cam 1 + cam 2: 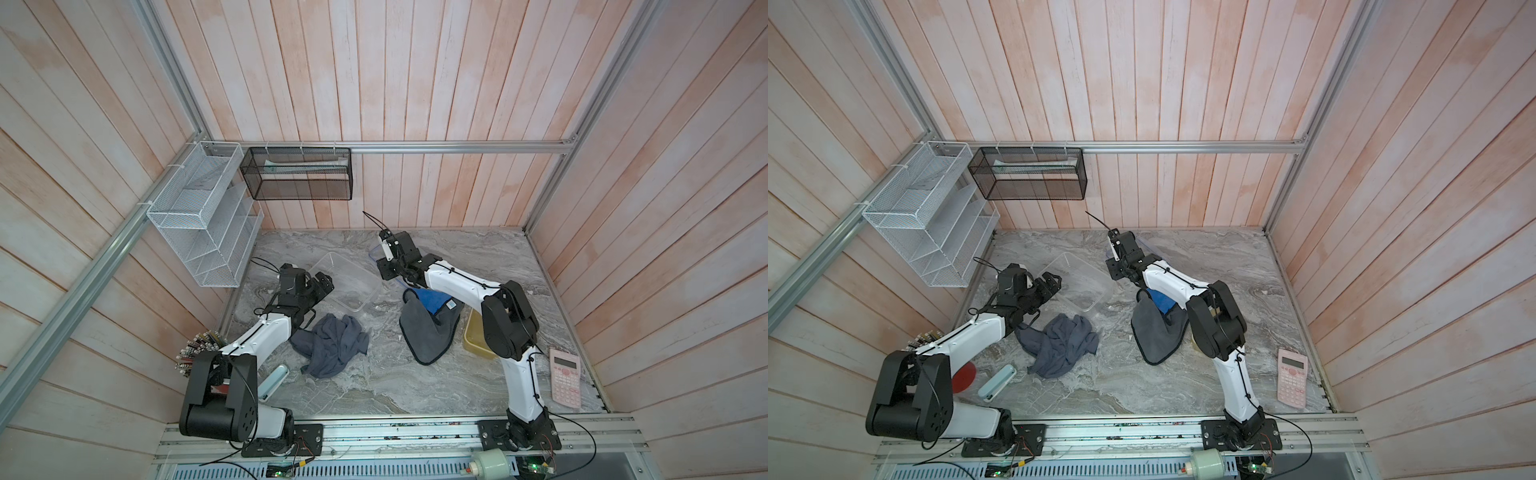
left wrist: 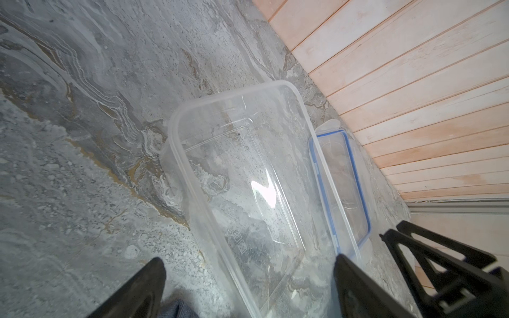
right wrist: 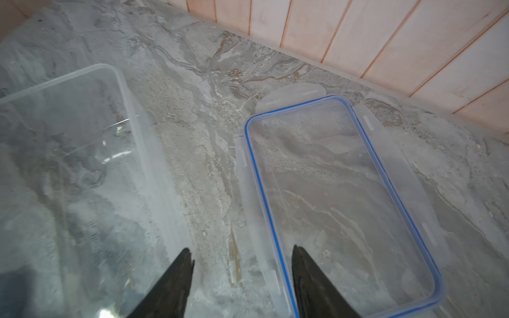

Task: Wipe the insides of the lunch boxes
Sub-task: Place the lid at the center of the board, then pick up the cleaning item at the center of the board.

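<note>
Two pincers point(image 2: 249, 260) point(image 3: 241, 250) gape; two lunch boxes point(image 1: 353, 286) point(image 1: 473, 345) lie uncovered.

On the table point(image 1: 415, 386): larger lunch box point(image 1: 347, 282), lid point(image 3: 344, 192) to its right, crumpled cloth point(image 1: 332, 345) before it. The smaller lunch box point(image 1: 473, 343) sits farther right, beside the second cloth point(image 1: 424, 336).

The right hand point(image 3: 241, 247) enters from the lower edge, its dark fingers point(image 3: 170, 289) spread on either side of a strip of bare bench point(image 3: 192, 124). A clear lunch box point(image 3: 68, 165) fills the left. A blue-rimmed lid point(image 3: 344, 192) lies flat at right, its rim under one fingertip.
</note>
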### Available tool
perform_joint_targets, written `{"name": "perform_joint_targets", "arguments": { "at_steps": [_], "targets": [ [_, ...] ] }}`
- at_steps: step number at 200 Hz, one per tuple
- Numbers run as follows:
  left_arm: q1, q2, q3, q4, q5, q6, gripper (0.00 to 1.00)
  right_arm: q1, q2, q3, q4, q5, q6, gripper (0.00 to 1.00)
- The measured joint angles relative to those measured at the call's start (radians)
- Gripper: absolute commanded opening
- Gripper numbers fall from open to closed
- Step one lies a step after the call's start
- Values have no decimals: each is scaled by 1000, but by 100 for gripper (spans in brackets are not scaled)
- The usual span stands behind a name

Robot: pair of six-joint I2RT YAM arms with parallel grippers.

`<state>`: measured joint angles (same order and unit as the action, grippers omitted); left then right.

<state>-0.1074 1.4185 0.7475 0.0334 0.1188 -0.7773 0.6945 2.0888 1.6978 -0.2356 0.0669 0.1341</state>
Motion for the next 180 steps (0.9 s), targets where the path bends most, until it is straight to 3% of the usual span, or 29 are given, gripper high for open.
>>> {"name": "perform_joint_targets", "arguments": {
  "at_steps": [39, 66, 123, 180],
  "targets": [
    [57, -31, -3, -18, -3, 0, 96, 82, -175, -146, 29, -94, 72, 85],
    [103, -72, -20, -24, -20, 1, 99, 193, -232, -233, 51, -119, 122, 90],
    [182, -123, -30, -65, -27, 22, 100, 372, -203, -256, 11, -132, 142, 97],
    [260, -162, -82, -88, -22, 26, 100, 444, -37, -141, -72, -103, 122, 99]
  ]
}}
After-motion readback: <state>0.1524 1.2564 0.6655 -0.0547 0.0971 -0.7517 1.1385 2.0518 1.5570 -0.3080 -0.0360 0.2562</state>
